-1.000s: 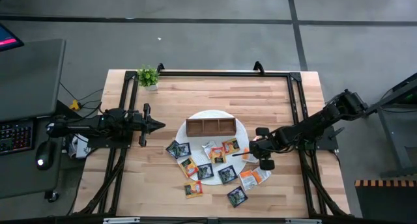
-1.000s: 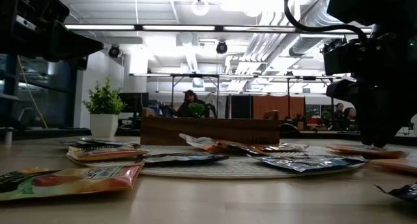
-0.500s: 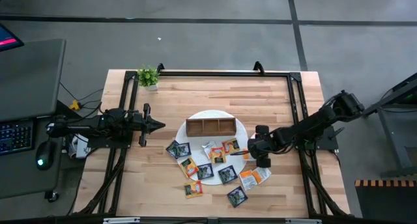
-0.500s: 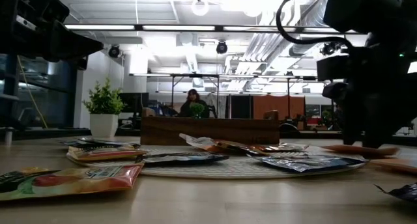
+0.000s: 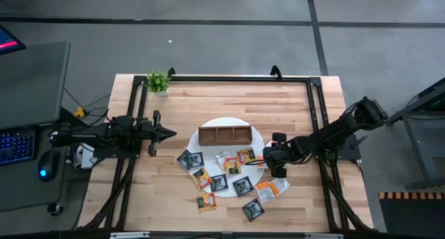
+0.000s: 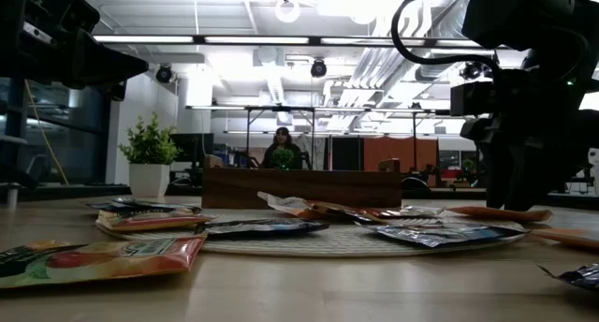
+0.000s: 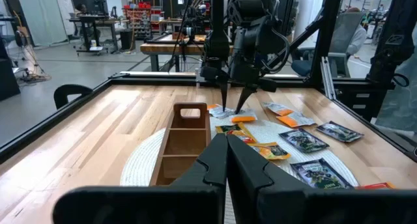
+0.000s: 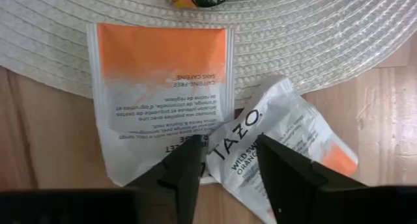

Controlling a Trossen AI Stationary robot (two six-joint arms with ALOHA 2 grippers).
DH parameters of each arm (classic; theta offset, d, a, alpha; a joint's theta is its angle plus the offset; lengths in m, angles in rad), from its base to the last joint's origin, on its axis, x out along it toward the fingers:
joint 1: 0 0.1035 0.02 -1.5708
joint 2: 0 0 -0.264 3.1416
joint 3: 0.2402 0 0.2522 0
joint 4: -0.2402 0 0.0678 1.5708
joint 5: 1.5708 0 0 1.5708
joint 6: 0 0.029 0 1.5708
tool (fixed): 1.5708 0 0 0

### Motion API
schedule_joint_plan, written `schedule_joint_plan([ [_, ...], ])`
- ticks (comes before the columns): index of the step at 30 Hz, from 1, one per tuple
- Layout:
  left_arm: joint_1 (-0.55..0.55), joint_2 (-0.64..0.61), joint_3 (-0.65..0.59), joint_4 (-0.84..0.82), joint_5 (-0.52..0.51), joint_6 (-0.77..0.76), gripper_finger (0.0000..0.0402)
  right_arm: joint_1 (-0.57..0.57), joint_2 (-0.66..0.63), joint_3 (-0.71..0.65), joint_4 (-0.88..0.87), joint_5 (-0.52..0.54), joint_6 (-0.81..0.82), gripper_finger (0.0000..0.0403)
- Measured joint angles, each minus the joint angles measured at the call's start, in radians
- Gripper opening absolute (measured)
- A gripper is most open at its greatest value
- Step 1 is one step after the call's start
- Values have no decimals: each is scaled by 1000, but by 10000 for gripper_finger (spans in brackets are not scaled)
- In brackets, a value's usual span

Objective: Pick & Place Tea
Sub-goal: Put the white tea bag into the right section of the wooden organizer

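Straddling two white-orange sachets (image 8: 163, 100), the right pincer (image 8: 225, 160) stands open.

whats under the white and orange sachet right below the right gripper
Its orange end lies on the round woven mat, its white end on the wooden table. A crumpled Tazo sachet overlaps one corner. Beneath the sachet is hidden.

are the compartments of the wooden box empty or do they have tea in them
Empty. The high view shows bare wood in all three compartments of the box; the sachets lie outside it.
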Motion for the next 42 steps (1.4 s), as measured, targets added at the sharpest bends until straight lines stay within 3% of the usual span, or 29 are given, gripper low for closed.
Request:
schedule_joint_plan([
  [16,0,0,0,0,0,0,1,0,-44,0,-30,-19,24,5],
  [26,0,0,0,0,0,0,1,0,-115,38,-104,13,82,2],
  [37,0,0,0,0,0,0,1,-82,-266,259,-303,62,88,1],
  [42,0,0,0,0,0,0,1,-148,-288,348,-282,-46,83,0],
])
